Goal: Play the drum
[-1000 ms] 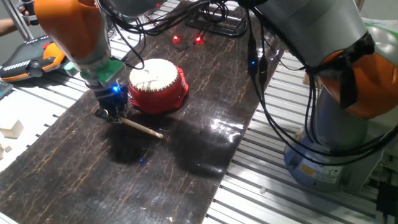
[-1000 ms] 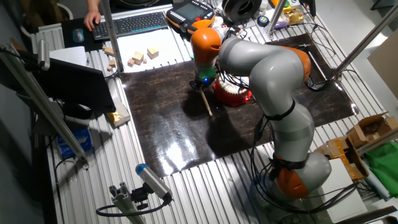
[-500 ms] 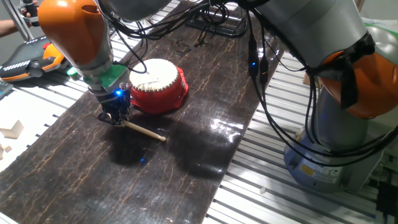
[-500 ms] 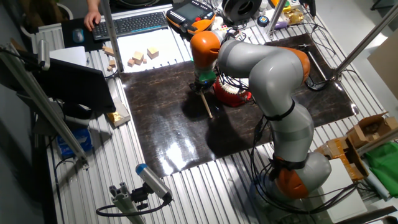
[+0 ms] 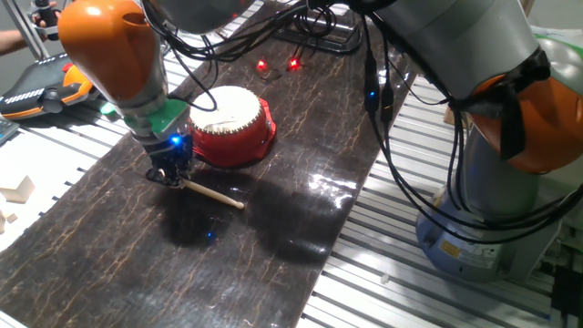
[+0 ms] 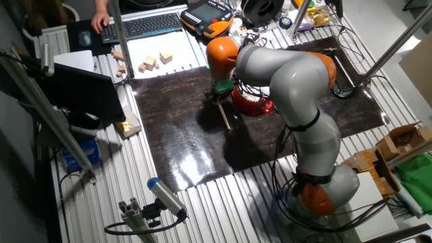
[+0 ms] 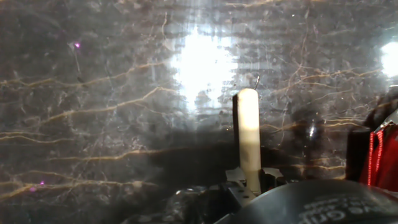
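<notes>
Closed jaws are seen on the gripper (image 5: 171, 173), clamped on one end of a thin pale wooden stick (image 5: 212, 194). In the hand view, the stick (image 7: 249, 140) is seen running straight out from between the fingers over the dark marbled mat (image 7: 93, 112), its rounded far end free. How much gap is left between the fingers beyond the width of the stick cannot be told, since the fingertips are mostly hidden at the lower edge of that view.

In one fixed view, the gripper is placed low over the mat (image 5: 273, 219), just beside the drum (image 5: 231, 126) on the side nearer the camera. The stick is angled down from the gripper, and its free end is set on or just above the mat, away from the drum; contact cannot be confirmed. The drum is stood upright on the mat, its cream skin facing up and its red body and flared base rim visible. No contact between the stick and the drum is seen.

In the other fixed view, the drum (image 6: 253, 102) is partly hidden behind the arm (image 6: 290, 74), with the gripper (image 6: 219, 96) beside it and the stick (image 6: 224, 115) pointing away from the drum across the mat (image 6: 182, 135).
</notes>
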### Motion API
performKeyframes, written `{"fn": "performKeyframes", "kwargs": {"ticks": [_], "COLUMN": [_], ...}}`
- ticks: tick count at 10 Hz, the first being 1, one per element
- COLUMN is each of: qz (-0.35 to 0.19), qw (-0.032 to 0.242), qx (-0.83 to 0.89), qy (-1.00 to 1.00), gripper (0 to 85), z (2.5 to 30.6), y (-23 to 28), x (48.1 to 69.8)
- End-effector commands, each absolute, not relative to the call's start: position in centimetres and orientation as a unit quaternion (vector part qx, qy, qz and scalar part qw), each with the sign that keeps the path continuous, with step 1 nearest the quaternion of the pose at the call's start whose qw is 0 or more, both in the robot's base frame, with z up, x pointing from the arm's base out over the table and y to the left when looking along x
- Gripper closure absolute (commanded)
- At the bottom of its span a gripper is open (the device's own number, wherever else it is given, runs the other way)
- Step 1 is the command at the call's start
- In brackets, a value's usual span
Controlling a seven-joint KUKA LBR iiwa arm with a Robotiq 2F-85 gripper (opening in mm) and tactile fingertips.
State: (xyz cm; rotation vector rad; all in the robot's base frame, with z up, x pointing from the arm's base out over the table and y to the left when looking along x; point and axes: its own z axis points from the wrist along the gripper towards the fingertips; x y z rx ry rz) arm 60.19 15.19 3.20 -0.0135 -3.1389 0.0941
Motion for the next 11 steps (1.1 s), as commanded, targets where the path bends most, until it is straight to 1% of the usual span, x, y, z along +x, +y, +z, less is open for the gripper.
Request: {"fn": "performKeyframes", "kwargs": {"ticks": [1,2,3,4,5,7,8,9,10,11], "qz": [0.03,0.03,0.033,0.038,0.04,0.041,0.042,0.043,0.042,0.037], "qw": [0.002,0.006,0.006,0.009,0.014,0.015,0.019,0.026,0.031,0.031], "qx": [-0.004,-0.003,-0.007,-0.007,-0.006,-0.005,-0.007,-0.007,-0.006,-0.005], "qy": [-1.0,-1.0,-0.999,-0.999,-0.999,-0.999,-0.999,-0.999,-0.999,-0.999], "gripper": [63.3,64.0,50.0,46.0,46.0,46.0,46.3,47.3,52.0,59.7], "z": [3.2,3.4,3.7,4.2,4.6,4.8,5.8,7.5,9.0,10.4], "y": [15.2,15.2,15.3,15.3,15.2,15.3,15.3,15.2,15.1,15.0], "x": [60.2,60.2,60.2,60.3,60.3,60.3,60.3,60.2,60.1,59.7]}}
